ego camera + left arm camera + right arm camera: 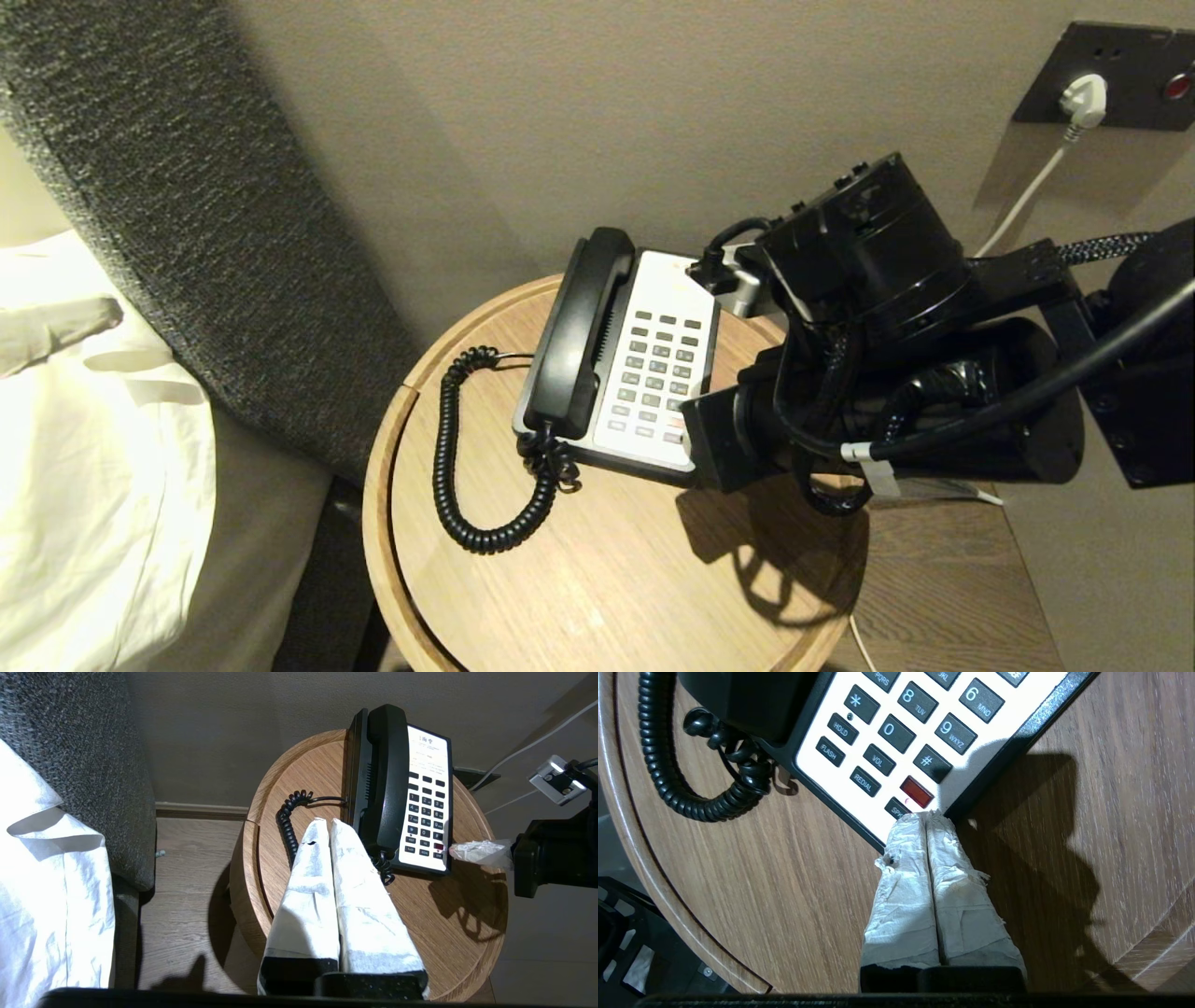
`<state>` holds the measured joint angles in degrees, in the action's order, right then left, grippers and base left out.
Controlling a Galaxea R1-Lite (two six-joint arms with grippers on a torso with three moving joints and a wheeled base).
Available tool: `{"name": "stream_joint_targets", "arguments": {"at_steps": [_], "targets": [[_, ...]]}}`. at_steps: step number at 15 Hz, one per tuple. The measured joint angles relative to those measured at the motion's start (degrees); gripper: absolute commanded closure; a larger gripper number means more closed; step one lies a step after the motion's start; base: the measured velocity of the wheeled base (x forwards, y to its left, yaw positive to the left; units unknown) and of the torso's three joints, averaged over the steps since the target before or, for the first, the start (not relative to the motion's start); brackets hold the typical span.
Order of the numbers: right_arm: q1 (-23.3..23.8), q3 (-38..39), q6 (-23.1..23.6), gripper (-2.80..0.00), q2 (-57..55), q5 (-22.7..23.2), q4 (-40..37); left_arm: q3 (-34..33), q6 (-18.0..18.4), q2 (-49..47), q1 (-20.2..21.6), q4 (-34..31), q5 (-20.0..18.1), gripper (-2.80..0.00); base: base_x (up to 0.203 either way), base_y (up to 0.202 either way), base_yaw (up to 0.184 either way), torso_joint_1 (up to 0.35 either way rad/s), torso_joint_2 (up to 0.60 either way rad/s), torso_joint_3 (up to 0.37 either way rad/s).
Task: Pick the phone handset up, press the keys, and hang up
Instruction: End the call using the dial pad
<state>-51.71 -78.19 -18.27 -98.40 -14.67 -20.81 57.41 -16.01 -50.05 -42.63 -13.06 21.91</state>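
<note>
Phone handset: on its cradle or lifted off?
On the cradle. The phone handset lies along the phone base, and neither shut gripper holds it.

The right arm point(896, 373) is built of thick black round housings with small screws on the top cap. Black cables loop around it, one has a braided sleeve, and a white tie binds them. A silver block point(747, 289) carries a black plug. Both grippers have fingers point(924, 891) wrapped in white, frayed tape above black bases; left fingers point(336, 896) look cleaner.
</note>
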Motion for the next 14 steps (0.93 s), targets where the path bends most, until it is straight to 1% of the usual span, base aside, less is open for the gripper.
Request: {"name": "stream_joint_targets", "arguments": {"at_steps": [10, 14], "targets": [[-0.3, -1.4, 0.0, 0.00, -1.8, -0.2, 0.3, -1.2, 0.0, 1.0, 0.0, 0.0, -0.4, 0.00, 0.000, 0.000, 0.000, 0.000, 0.00, 0.000], [-0.6, -1.5, 0.0, 0.00, -1.7, -0.2, -0.7, -2.1, 0.0, 1.5, 0.0, 0.1, -0.4, 0.00, 0.000, 0.000, 0.000, 0.000, 0.00, 0.000]]}}
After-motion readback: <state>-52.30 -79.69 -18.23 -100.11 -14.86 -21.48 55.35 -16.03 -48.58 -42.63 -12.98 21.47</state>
